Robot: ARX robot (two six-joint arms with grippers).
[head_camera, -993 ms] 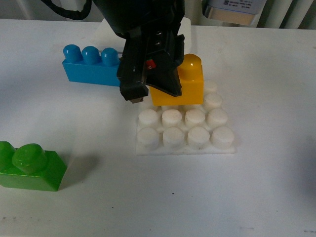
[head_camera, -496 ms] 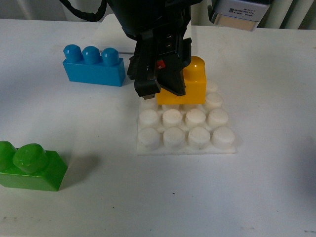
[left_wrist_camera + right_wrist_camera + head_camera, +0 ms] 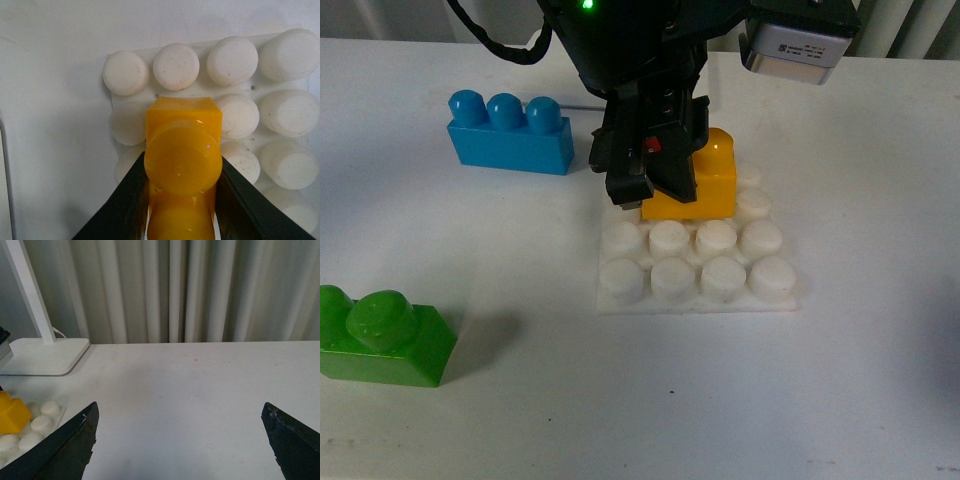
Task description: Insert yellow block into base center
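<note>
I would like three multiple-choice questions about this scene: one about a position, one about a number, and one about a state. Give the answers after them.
1. Where is the green brick relative to the base?
A. on top of it
B. behind it
C. on the table, to its left and nearer the camera

2. How many studs does the blue brick have?
A. three
B. two
C. four

3. The left gripper is:
A. open
B. shut on the yellow block
C. shut on the blue brick

Answers: 1 C, it lies alone on the white table; 2 A, three rounded tops show; 3 B, its fingers clamp the block's sides.
</note>
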